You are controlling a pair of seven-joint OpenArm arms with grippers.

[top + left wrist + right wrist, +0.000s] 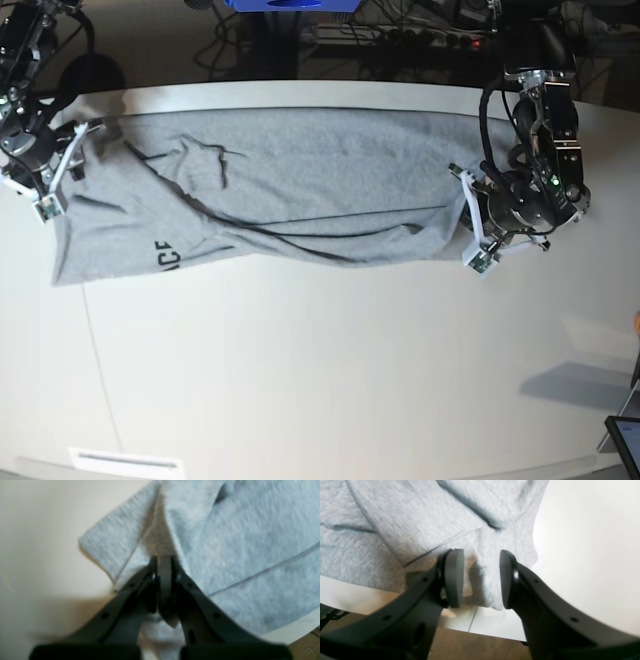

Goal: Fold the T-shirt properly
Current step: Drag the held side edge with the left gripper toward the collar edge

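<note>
Grey shirt (300,190) spread lengthwise along far edge of white table (330,370), long axis running side to side in base view. Bunched and creased through the middle, long diagonal fold from near left toward right end. Black letters (167,257) peeking out at near-left corner of shirt, partly tucked under the fold. Lower hem line wavy, rest of table in front bare white.

Left gripper (165,562) at right end of shirt in base view (470,215), close to table's right-far area. Jaws clamped together on a pinch of grey fabric; wrist view blurred but cloth visibly rising into the closed tips, seam line (262,571) running off to the right, folded hem corner lying on table beside the fingers.

Right gripper (481,578) at left end of shirt in base view (60,170), near table's left-far corner. Jaws parted, pads (455,577) standing apart with grey cloth lying between and below them; no pinch on fabric visible, pads not pressed together. Shirt edge lying on table just inside its edge here, brown floor (475,645) seen below.

Cables and dark gear (400,35) beyond far edge. Dark tablet corner (625,440) at table's near-right corner.
</note>
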